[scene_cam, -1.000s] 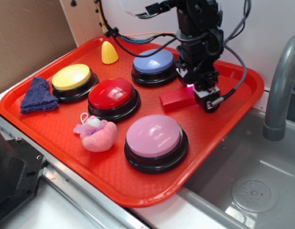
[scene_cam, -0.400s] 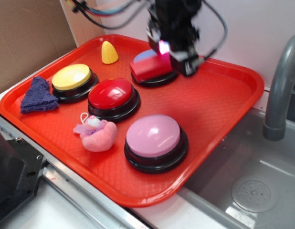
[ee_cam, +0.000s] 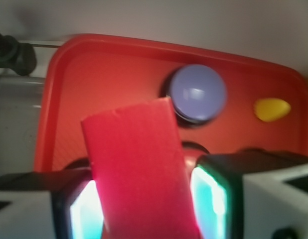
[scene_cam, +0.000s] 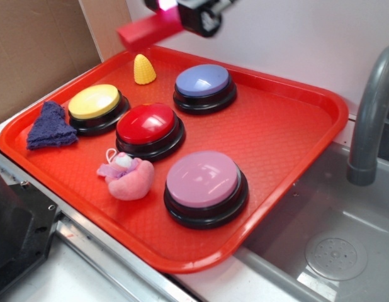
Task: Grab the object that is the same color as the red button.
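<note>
- Purple cloth (scene_cam: 50,126): folded wedge, lying at the left edge of the red tray (scene_cam: 289,135).
- Yellow button (scene_cam: 94,101): domed, on a black base, just right of the cloth.
- Pink plush toy (scene_cam: 128,177): near the tray's front rim, in front of the red button.
- Red button (scene_cam: 146,124): glossy dome on a black base, mid-tray, between the yellow and pink buttons.
- Yellow cone-shaped toy (scene_cam: 143,69): upright, near the tray's back rim.
- Red block (scene_cam: 149,31): raised well above the tray's back-left corner, clear of everything on it; wrist view shows it clamped between the two finger pads (ee_cam: 213,199), its free end jutting forward.
- Gripper (scene_cam: 193,14): at the top edge of the exterior view, closed narrowly on the block.
- Blue button (scene_cam: 202,81): at the back of the tray, right of the cone.
- Pink button (scene_cam: 202,178): largest in view, at the tray's front.
- Sink (scene_cam: 333,239): right of the tray, with a grey faucet (scene_cam: 369,113).
</note>
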{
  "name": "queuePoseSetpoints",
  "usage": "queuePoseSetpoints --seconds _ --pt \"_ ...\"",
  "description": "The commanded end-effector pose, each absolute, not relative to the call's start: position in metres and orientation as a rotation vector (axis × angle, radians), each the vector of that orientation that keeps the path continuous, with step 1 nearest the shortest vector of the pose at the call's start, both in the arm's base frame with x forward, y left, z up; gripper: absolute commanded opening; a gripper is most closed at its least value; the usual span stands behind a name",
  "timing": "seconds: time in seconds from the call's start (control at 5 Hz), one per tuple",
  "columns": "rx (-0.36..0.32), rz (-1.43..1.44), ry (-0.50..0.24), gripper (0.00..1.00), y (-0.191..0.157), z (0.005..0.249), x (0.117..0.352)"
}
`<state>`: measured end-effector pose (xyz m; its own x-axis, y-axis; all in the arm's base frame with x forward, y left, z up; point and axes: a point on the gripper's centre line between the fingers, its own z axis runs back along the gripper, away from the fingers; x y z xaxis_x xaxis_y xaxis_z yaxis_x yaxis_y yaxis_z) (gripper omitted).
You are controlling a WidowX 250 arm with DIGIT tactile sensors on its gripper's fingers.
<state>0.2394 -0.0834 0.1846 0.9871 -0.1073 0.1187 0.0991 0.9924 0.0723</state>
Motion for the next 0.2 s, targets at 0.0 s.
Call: queuePoseSetpoints --seconds 0.0 --pt "0.079 0.023 -0.176 0.0 -0.0603 0.2314 0.2065"
